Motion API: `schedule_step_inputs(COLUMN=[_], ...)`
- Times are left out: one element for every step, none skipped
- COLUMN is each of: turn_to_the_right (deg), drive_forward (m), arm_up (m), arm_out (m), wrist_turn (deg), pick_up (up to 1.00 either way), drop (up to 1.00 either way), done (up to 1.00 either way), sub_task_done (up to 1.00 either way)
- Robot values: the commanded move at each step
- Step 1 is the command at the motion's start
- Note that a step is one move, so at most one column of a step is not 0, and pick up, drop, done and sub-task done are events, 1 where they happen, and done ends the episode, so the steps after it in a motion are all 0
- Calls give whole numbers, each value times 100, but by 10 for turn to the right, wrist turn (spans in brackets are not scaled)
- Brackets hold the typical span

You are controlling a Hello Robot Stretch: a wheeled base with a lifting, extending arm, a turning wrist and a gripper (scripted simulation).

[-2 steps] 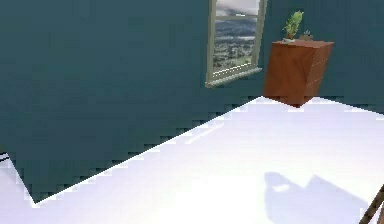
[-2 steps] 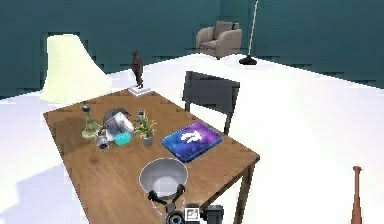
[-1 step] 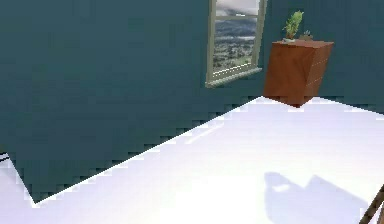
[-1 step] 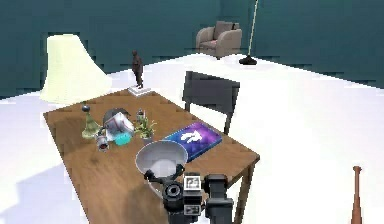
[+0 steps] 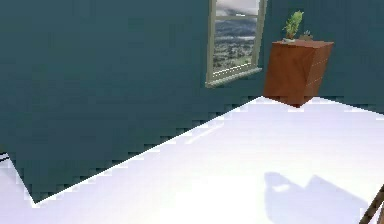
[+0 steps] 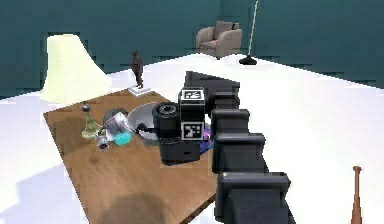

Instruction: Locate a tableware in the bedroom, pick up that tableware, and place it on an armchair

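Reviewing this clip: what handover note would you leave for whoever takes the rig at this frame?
Gripper: at the wooden table, among the things on it; I cannot tell whether it holds anything.
Things: a grey bowl-like dish lies on the table at the gripper. The armchair stands far out by the teal wall, next to a floor lamp.
Done: tableware found, arm reached out to it.
Left: confirm the pickup, carry the dish to the armchair and place it there.

Even, bright light on the pale floor [image 5: 180, 175] (soft grey shadow, forward view's lower right).
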Motion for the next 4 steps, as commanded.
schedule_step_inputs(turn_to_the_right=[0, 0, 0, 0], drive_forward=[0, 0, 0, 0], arm_up=[0, 0, 0, 0], arm_out=[0, 0, 0, -14], wrist_turn=[-450, -450, -240, 0], pick_up=[0, 0, 0, 0], drop=[0, 0, 0, 0], done=[0, 0, 0, 0], sub_task_done=[0, 0, 0, 0])
